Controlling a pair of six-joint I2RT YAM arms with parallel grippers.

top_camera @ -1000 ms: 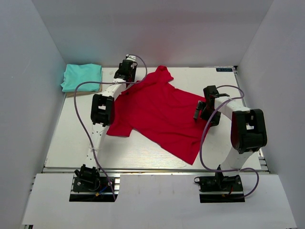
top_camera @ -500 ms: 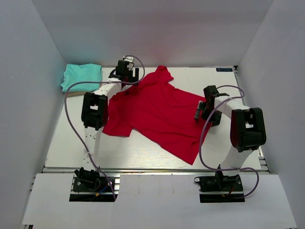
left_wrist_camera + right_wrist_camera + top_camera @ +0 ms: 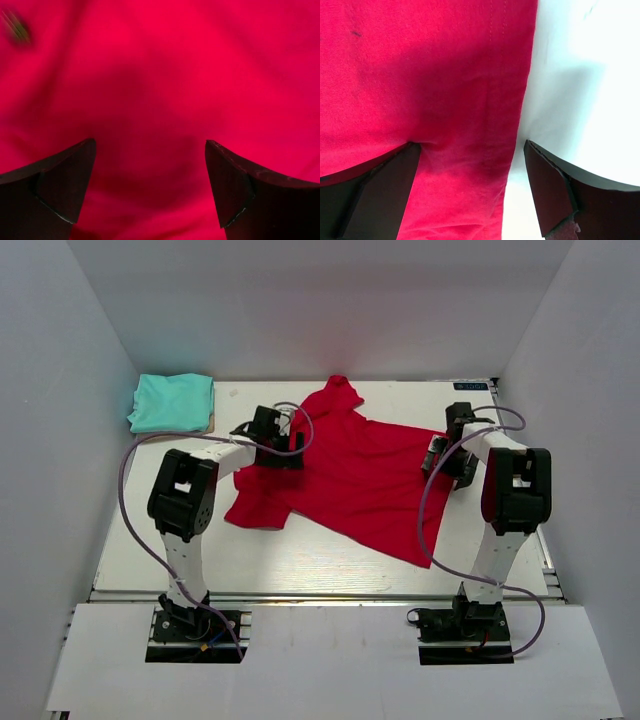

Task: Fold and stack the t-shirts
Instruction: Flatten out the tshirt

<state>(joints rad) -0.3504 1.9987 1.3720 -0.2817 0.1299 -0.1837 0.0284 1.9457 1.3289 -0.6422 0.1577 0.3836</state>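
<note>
Slipping is the worry: the right gripper [image 3: 470,144], spread wide over the edge of the red t-shirt [image 3: 420,75] (left gripper [image 3: 150,142] is wide too), may pinch too little cloth.

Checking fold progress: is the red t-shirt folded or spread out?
Spread out. The red t-shirt lies flat on the table, sleeves and collar showing, unlike the teal t-shirt, a neat folded rectangle.

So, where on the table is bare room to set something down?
Free: the near strip between the red t-shirt and the table edge. Crowded: the middle, left hand and right hand over that shirt; the teal t-shirt fills the far left corner.
</note>
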